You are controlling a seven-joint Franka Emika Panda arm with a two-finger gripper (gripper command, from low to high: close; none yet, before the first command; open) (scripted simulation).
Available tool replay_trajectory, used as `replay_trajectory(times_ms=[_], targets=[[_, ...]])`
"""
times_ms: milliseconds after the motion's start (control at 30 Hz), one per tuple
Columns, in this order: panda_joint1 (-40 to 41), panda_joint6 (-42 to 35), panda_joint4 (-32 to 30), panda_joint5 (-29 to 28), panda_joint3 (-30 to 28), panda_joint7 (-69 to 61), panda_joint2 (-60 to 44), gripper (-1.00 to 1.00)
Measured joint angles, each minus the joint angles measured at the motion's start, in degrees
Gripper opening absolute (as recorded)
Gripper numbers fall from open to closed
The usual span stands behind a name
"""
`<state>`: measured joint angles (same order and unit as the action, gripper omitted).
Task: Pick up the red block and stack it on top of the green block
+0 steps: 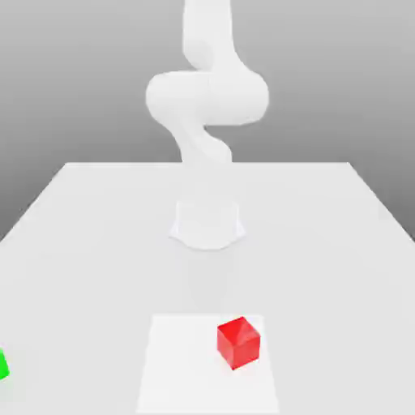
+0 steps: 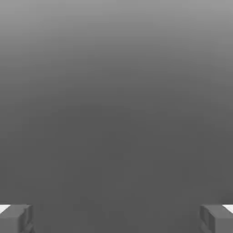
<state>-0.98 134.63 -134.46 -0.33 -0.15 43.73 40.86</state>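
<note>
In the exterior view, the red cube (image 1: 238, 342) sits on the white square patch (image 1: 178, 365), presumably set out for picking. Toward that view's left of the patch, the green block (image 1: 3, 365) is cut off by the edge. Behind the patch stands the Panda arm (image 1: 207, 97).

In the hand view, the gripper (image 2: 116, 219) has its jaws wide, nothing between them.

The broad pale grey flat tabletop (image 1: 97, 267) is bearing a thin white square panel (image 1: 182, 365) and the white rounded robot arm's base (image 1: 207, 227).
</note>
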Motion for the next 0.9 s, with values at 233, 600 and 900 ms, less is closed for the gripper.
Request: replay_trajectory(times_ms=[233,600,900], targets=[[-2.81,8.62,-7.96,-0.65,-0.59,-6.61,-15.16,0.0],[-6.56,21.6,-20.02,-0.05,-0.85,-17.79,-38.01,0.0],[-6.74,35.44,-20.68,0.98,-0.31,-20.78,-55.8,-1.0]])
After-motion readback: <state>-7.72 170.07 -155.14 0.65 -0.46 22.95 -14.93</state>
